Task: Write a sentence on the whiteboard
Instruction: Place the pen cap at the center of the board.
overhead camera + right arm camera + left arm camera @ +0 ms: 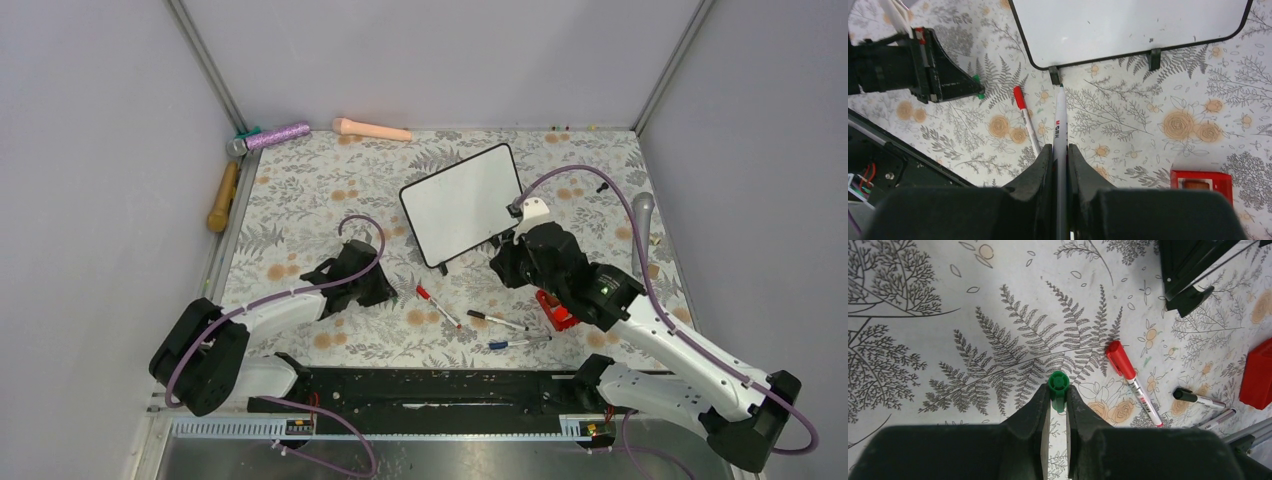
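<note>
On the far middle of the table: the whiteboard (462, 203) is lying askew on the floral cloth (300, 190), its 2 black feet pointing toward the arms and its face showing plain white.
Left gripper (1058, 391): is pinching a green cap (1058, 382) between its fingers, with a red-capped marker (1130, 382) lying nearby on the cloth.
Right gripper (1060, 152): is clamping a white marker (1060, 117), its tip pointing at the board's lower edge, just beside 1 foot.
Red box (1200, 181): is sitting near the right gripper.

The whiteboard (465, 203), a red-capped marker (438, 307), a black-capped marker (497, 320) and a red block (555, 312) are carried by the floral bench (300, 190).
</note>
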Controlling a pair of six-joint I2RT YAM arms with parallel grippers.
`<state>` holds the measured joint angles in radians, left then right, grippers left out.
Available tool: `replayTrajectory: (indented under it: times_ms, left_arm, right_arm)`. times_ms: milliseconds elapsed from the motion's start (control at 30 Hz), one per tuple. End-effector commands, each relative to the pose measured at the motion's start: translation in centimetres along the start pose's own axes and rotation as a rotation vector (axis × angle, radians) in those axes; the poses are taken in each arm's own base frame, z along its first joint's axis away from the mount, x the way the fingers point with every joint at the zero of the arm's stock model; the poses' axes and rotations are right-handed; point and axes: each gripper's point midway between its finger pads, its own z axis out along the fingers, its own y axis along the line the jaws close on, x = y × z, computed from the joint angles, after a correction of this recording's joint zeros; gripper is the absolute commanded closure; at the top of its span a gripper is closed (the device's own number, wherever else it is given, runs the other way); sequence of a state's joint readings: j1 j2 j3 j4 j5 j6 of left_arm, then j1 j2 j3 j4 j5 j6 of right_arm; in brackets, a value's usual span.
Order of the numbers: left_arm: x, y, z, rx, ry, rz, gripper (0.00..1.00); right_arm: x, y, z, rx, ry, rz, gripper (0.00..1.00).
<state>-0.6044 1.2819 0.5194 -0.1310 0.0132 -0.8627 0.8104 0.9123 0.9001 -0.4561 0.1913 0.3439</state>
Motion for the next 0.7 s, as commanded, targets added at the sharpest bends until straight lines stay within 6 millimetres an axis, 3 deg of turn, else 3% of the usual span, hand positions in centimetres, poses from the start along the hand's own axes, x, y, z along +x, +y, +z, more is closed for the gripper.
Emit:
replayTrajectory:
  times_ms: [0, 533, 667]
  left_arm:
    - [-1.1, -2.5, -0.4, 0.097, -0.033, 0.037, 0.93]
    - [-0.6, -2.6, -0.8, 0.125, -0.008, 0.097, 0.73]
    - [-0.1, -4.5, -1.3, 0.245, 0.008, 0.140, 0.53]
  right_arm:
    - [0.1, -0.6, -0.5, 0.036, 0.022, -0.009, 1.00]
    - [0.3, -0.3, -1.2, 0.121, 0.156, 0.156, 1.00]
    - [0.2, -0.3, -1.1, 0.116, 0.136, 0.163, 1.00]
